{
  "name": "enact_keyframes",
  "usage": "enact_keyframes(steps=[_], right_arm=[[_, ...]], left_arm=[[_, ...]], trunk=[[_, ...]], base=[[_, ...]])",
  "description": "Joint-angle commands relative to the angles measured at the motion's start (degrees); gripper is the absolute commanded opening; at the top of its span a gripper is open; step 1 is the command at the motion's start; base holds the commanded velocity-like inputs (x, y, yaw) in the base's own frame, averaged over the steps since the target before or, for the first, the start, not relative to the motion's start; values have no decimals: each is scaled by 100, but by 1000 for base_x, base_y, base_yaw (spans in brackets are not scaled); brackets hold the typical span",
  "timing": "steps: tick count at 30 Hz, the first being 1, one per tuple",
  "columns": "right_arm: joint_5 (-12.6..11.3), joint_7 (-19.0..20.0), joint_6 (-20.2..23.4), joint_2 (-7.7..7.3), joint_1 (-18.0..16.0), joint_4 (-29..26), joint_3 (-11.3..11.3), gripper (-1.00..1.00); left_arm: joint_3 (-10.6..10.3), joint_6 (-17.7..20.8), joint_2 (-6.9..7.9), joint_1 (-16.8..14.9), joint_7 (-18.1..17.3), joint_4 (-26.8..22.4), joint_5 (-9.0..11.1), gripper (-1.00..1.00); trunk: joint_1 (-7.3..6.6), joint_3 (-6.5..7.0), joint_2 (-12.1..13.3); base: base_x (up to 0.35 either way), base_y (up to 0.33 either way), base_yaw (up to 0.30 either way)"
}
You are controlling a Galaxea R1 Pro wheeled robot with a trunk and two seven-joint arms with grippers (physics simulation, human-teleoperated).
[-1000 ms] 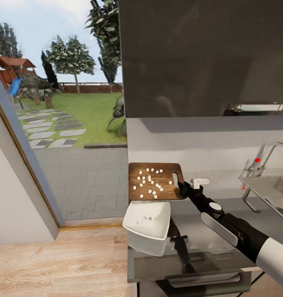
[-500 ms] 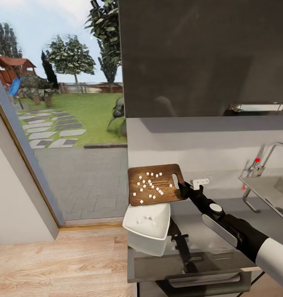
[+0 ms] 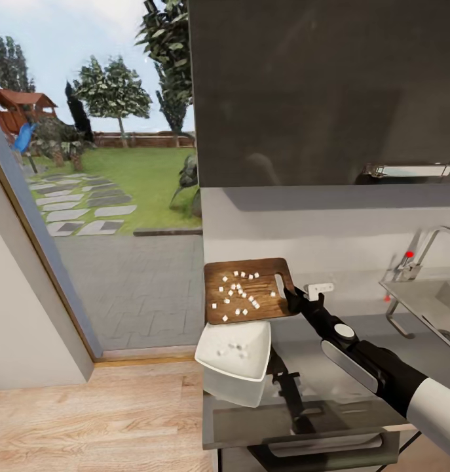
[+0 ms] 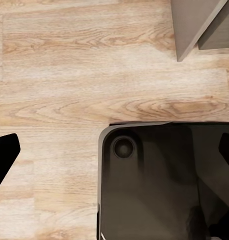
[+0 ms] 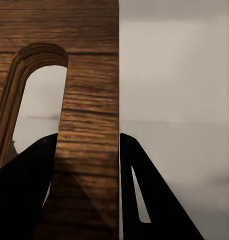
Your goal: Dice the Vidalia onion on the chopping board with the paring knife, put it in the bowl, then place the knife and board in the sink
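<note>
My right gripper [image 3: 291, 298] is shut on the slot-handle end of the brown chopping board [image 3: 215, 272], holding it raised and tipped over the white bowl [image 3: 254, 347]. Several pale bits of diced onion [image 3: 238, 292] lie scattered on the board, and a few lie in the bowl. In the right wrist view the two dark fingers [image 5: 24, 190] clamp the board's [image 5: 89, 75] edge strip beside the slot. My left gripper [image 4: 114, 155] is open, hanging low over the wooden floor. The sink [image 3: 421, 301] is at the right edge of the head view. The paring knife is out of view.
The bowl sits at the left end of the grey glossy countertop [image 3: 251, 419], partly over its edge. A dark wall cabinet [image 3: 329, 92] hangs above. The chrome tap [image 3: 424, 249] with its red knob stands behind the sink. A glass door to the garden is at the left.
The board has tipped slightly more toward the bowl, and the onion bits have slid a little toward its lower edge. The right arm has barely moved.
</note>
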Motion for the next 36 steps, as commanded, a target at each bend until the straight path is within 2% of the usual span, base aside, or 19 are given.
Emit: enact_keyframes(steps=[1,4,7,10,36], right_arm=[[-48,-36,-78,-7,-14,11,37,-100],[-9,-35,-236,-7,-14,37,37,-100],[194,-35,-325,-7,-14,49,38,-100],[285,-35,-347,-7,-14,57,40,-100],[314,-39,-352,2,-14,97,45,-100]], left_arm=[[-49,-6,7,0,55,-13,18,100],[-49,-6,7,0,55,-13,18,100],[-49,-6,7,0,55,-13,18,100],[-49,-6,7,0,55,-13,18,100],[-49,-6,7,0,55,-13,18,100]], trunk=[[4,-12,-13],[4,-12,-13],[4,-12,-13],[4,-12,-13],[4,-12,-13]], base=[[0,0,0],[0,0,0],[0,0,0],[0,0,0],[0,54,0]])
